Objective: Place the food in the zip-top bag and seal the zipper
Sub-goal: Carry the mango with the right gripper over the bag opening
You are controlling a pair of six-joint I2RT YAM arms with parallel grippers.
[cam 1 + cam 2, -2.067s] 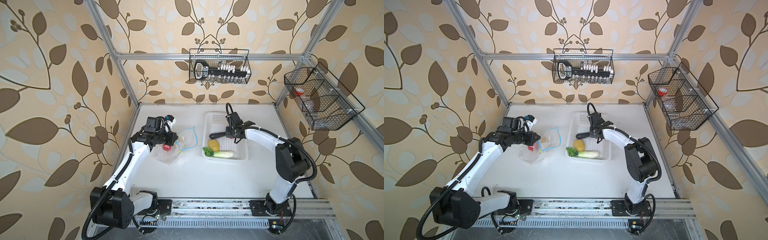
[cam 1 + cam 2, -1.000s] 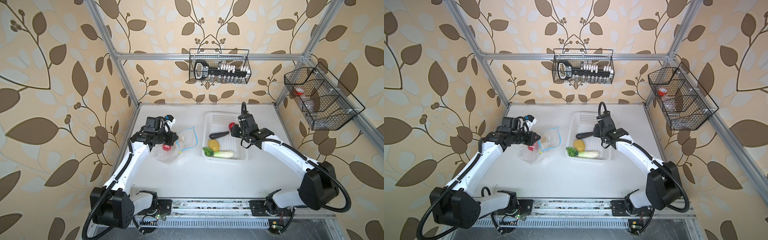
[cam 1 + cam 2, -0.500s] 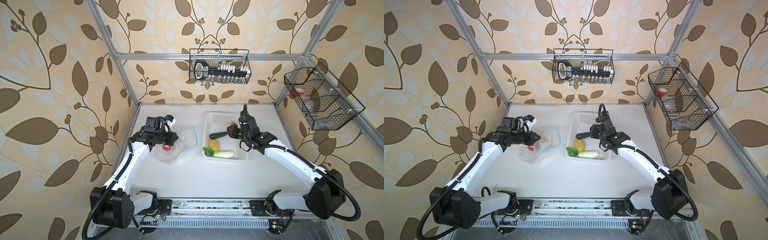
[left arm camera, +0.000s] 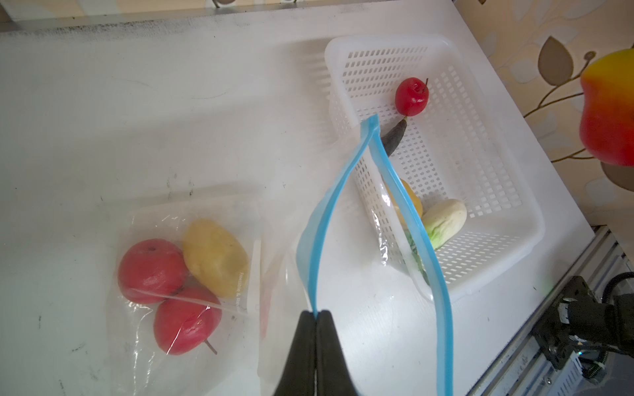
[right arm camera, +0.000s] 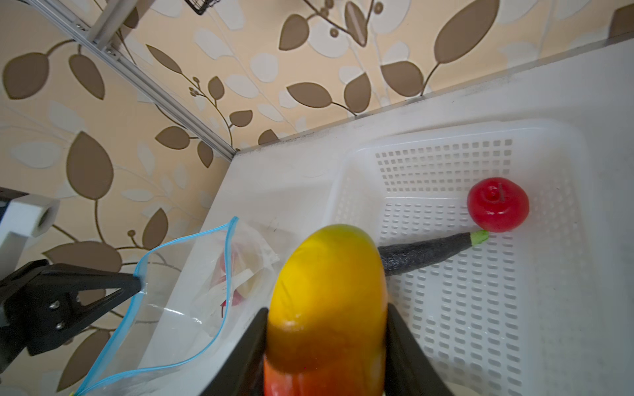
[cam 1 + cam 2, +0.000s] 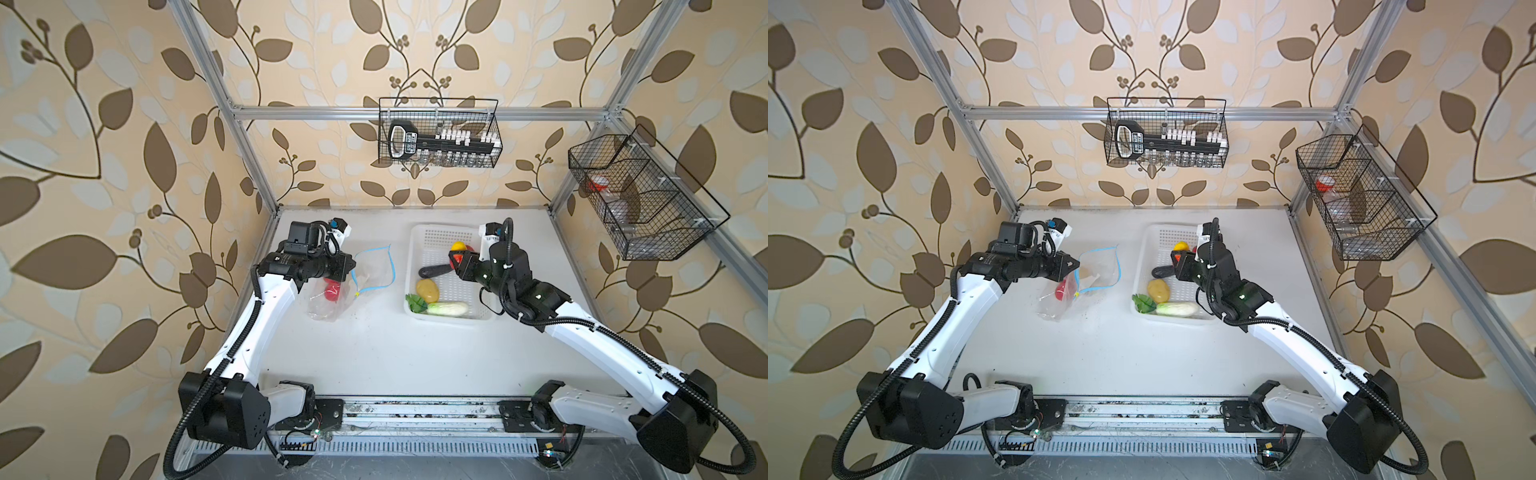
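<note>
My left gripper (image 4: 315, 312) is shut on the blue zipper (image 4: 326, 212) of the clear zip-top bag (image 6: 332, 299), holding its mouth up and open. Two red apples (image 4: 151, 271) and a potato (image 4: 216, 257) lie inside the bag. My right gripper (image 5: 326, 308) is shut on the red-yellow fruit (image 5: 329, 298), raised over the white basket (image 6: 409, 266), right of the bag mouth. In the basket lie a red apple (image 5: 498, 204), the eggplant (image 6: 432, 271), a potato (image 6: 428, 290) and the cabbage (image 6: 446, 308). The yellow slider (image 6: 357, 293) sits at the near end of the zipper.
Two black wire baskets hang on the walls, one at the back (image 6: 438, 133) and one at the right (image 6: 640, 195). The aluminium frame posts (image 6: 245, 141) stand at the table's back corners. The arm bases sit on the front rail (image 6: 415, 419).
The right gripper has risen out of the basket with the red-yellow fruit and drifted slightly left toward the bag. Its elbow has swung out to the right. The left arm has risen slightly.
</note>
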